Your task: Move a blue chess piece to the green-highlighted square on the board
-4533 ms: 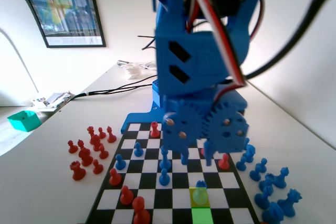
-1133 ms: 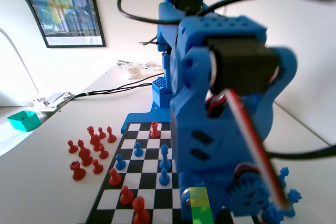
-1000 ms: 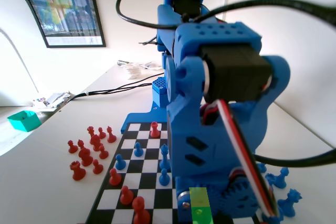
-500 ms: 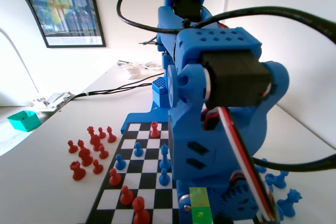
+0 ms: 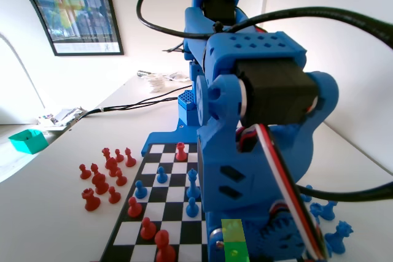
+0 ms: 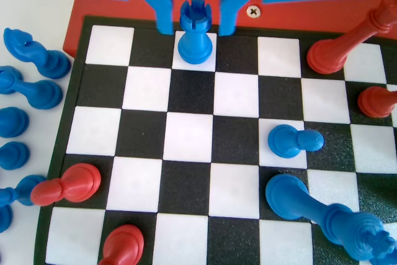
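Note:
In the wrist view a blue chess piece [image 6: 195, 44] with a notched castle top stands upright on a white square in the board's [image 6: 192, 138] end row. My gripper [image 6: 195, 31] is open, with one jaw on each side of the piece and a thin gap at both sides. In the fixed view the blue arm [image 5: 245, 151] leans low over the near end of the board [image 5: 166, 179] and hides the piece. The green-highlighted square [image 5: 234, 251] shows at the bottom edge, with a paler yellow-green square [image 5: 233, 231] just behind it.
On the board in the wrist view are a blue pawn [image 6: 294, 142], a tall blue piece [image 6: 322, 215] and red pieces [image 6: 335, 48] [image 6: 65, 184]. Spare blue pieces [image 6: 31, 79] lie off the left rim. In the fixed view, captured red pieces [image 5: 101, 176] sit left of the board.
The arm has swung towards the fixed camera and dropped over the near squares. The piece has left the yellow-green square. Nothing has visibly moved over the last half second.

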You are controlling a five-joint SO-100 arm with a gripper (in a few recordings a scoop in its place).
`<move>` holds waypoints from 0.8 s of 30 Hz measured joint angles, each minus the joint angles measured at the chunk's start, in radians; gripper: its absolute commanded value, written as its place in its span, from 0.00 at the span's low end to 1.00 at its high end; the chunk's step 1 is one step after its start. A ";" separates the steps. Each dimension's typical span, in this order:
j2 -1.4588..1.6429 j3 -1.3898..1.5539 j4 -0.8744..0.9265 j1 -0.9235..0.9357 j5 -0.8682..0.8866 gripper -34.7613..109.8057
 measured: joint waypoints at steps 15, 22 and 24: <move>0.106 0.089 0.060 -0.021 -0.034 0.34; 0.357 0.238 0.110 -0.048 -0.044 0.32; 0.434 0.264 0.147 -0.054 -0.044 0.31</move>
